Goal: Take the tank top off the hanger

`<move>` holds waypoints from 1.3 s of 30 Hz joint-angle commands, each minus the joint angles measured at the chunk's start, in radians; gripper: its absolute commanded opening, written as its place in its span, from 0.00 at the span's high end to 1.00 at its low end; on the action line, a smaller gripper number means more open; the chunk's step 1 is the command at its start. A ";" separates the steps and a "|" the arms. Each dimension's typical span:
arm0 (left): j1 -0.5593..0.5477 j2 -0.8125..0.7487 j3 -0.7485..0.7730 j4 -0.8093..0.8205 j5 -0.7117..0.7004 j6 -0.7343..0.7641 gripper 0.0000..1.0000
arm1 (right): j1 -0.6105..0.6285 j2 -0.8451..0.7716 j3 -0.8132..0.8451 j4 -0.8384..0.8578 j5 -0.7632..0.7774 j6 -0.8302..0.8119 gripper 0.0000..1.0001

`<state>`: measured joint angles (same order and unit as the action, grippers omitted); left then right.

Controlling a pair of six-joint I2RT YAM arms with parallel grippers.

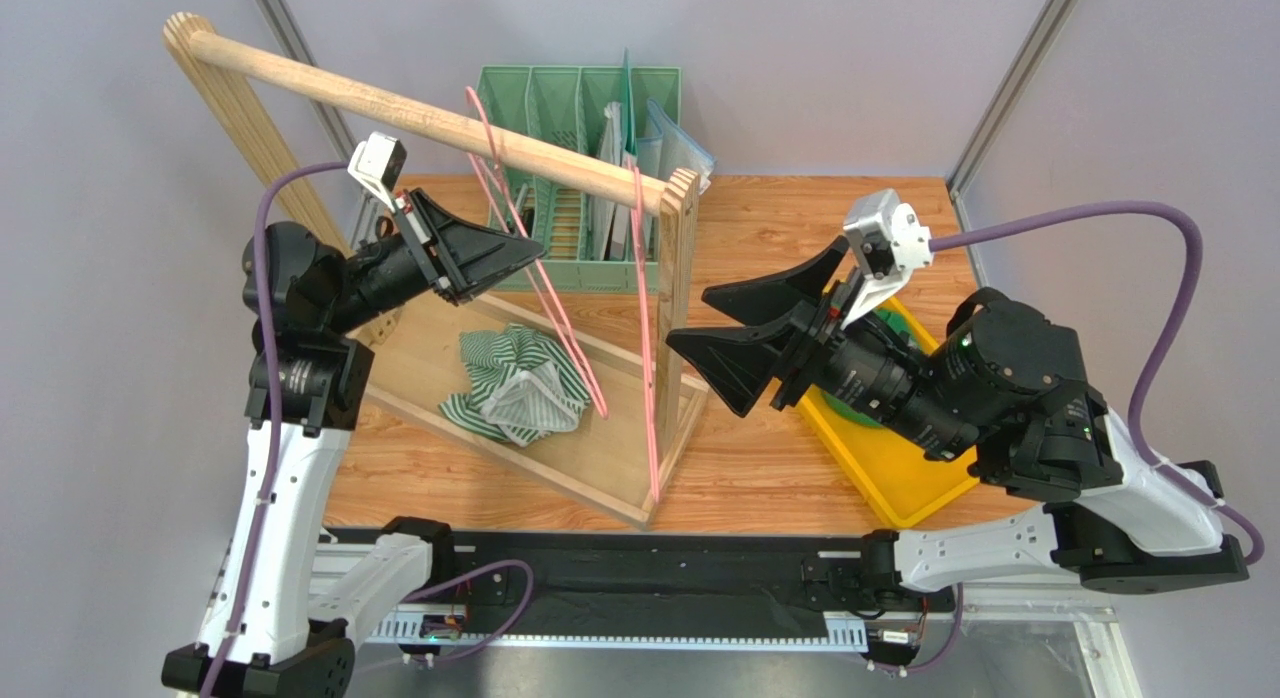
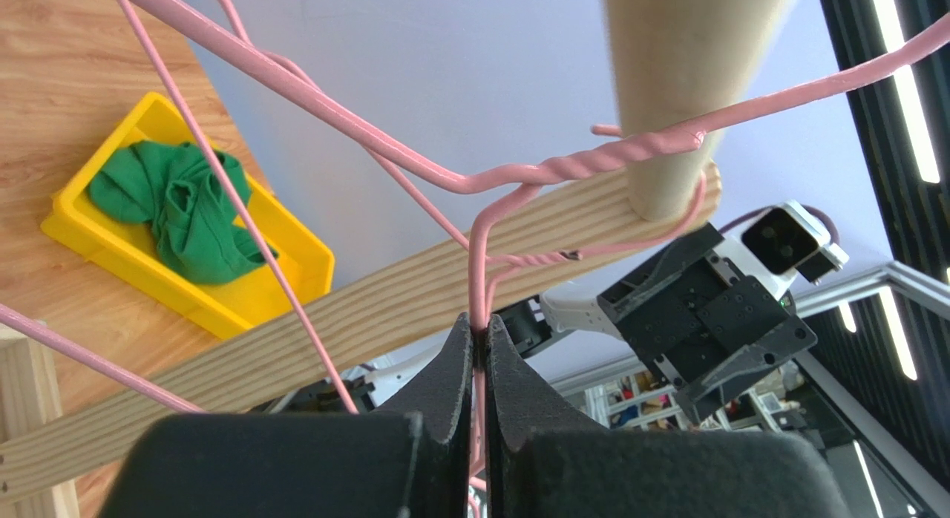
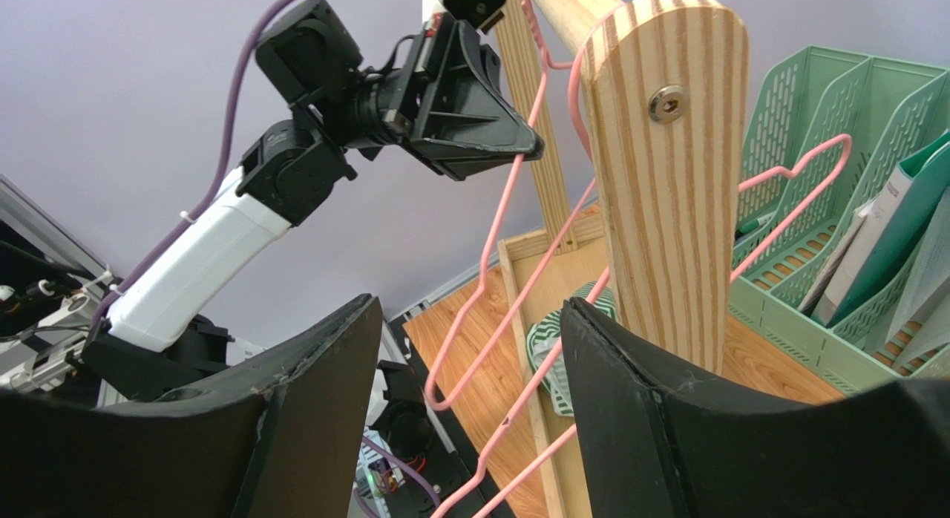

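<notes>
The wooden rack (image 1: 451, 121) stands on the left part of the tabletop (image 1: 781, 233), with its rod slanting from the far left down to the right post. Behind the rack sits a green file holder (image 1: 579, 106), close against the rod. To the right of the rack's right post a strip of bare wood shows before the yellow tray (image 1: 887, 488), which holds a green cloth (image 2: 184, 212) and sits near the tabletop's right edge. Under the rod, the rack's base board is open above.

The tank top (image 1: 519, 383) is striped green and white. It lies crumpled in a low heap on the rack's base board, under the middle of the rod. The pink wire hanger (image 1: 519, 226) hangs from the rod and slants down past the heap's right edge. Whether wire and cloth touch there cannot be told. A second hanger (image 1: 649, 353) hangs just beside the rack's right post.

The left hand (image 2: 481, 340) is up beside the rod, pressed together and pinching the hanger's wire just below its twisted neck. The tank top lies below it and a little nearer. The right hand (image 1: 691, 320) is spread wide and holds nothing. It faces the outer side of the rack's right post, and the tank top lies beyond that post on the base board.
</notes>
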<state>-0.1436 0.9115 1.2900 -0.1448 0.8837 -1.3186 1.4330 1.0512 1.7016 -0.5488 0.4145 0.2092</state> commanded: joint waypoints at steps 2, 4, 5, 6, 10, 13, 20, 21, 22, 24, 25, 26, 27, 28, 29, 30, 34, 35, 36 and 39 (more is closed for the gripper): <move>-0.001 0.032 0.034 0.005 0.043 -0.025 1.00 | 0.004 -0.023 -0.014 0.020 0.017 -0.001 0.35; -0.001 0.027 0.029 -0.018 0.037 -0.005 1.00 | 0.006 -0.025 -0.020 0.023 0.020 -0.001 0.34; -0.001 0.023 0.023 -0.031 0.032 0.008 1.00 | 0.006 -0.025 -0.022 0.023 0.020 0.001 0.35; -0.001 0.017 0.006 -0.033 0.029 0.012 1.00 | 0.006 -0.025 -0.023 0.021 0.023 0.001 0.34; -0.001 0.006 -0.034 -0.050 0.018 0.048 1.00 | 0.007 -0.028 -0.036 0.020 0.029 0.002 0.34; -0.001 0.001 -0.035 -0.101 0.006 0.097 1.00 | 0.006 -0.031 -0.046 0.007 0.036 0.006 0.34; 0.001 -0.043 -0.005 -0.236 -0.061 0.220 0.54 | 0.006 -0.089 -0.138 -0.039 0.095 0.013 0.32; 0.001 -0.052 -0.001 -0.251 -0.071 0.234 0.48 | 0.006 -0.098 -0.167 -0.046 0.112 0.016 0.32; 0.001 -0.059 0.000 -0.283 -0.089 0.270 0.42 | 0.006 -0.108 -0.184 -0.054 0.121 0.019 0.31; 0.001 -0.082 0.014 -0.315 -0.103 0.307 0.41 | 0.004 -0.140 -0.232 -0.065 0.119 0.025 0.30; 0.001 -0.092 0.015 -0.338 -0.117 0.321 0.38 | 0.004 -0.151 -0.282 -0.071 0.118 0.030 0.30; 0.001 -0.114 0.018 -0.348 -0.123 0.349 0.37 | 0.004 -0.161 -0.308 -0.083 0.119 0.033 0.30; 0.001 -0.124 0.020 -0.355 -0.124 0.364 0.37 | 0.006 -0.184 -0.333 -0.094 0.124 0.047 0.29; -0.001 -0.138 0.022 -0.370 -0.126 0.380 0.37 | 0.004 -0.194 -0.394 -0.102 0.124 0.055 0.28; 0.001 -0.163 0.023 -0.384 -0.132 0.416 0.36 | 0.004 -0.207 -0.423 -0.115 0.125 0.065 0.27; 0.001 -0.177 0.025 -0.401 -0.137 0.433 0.36 | 0.004 -0.232 -0.462 -0.120 0.118 0.085 0.27; 0.001 -0.250 0.019 -0.484 -0.179 0.504 0.34 | 0.004 -0.301 -0.661 -0.061 0.029 0.116 0.24; 0.001 -0.279 0.014 -0.495 -0.189 0.513 0.34 | 0.003 -0.316 -0.777 0.019 0.003 0.116 0.23; 0.001 -0.293 0.014 -0.509 -0.198 0.536 0.34 | 0.003 -0.332 -0.833 0.067 -0.055 0.111 0.22; -0.001 -0.338 0.020 -0.571 -0.258 0.576 0.33 | 0.007 -0.347 -1.069 0.310 -0.136 0.082 0.22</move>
<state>-0.1436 0.6132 1.2819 -0.6224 0.7033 -0.8455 1.4330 0.7216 0.8509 -0.5297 0.4232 0.2966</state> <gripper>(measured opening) 0.664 0.778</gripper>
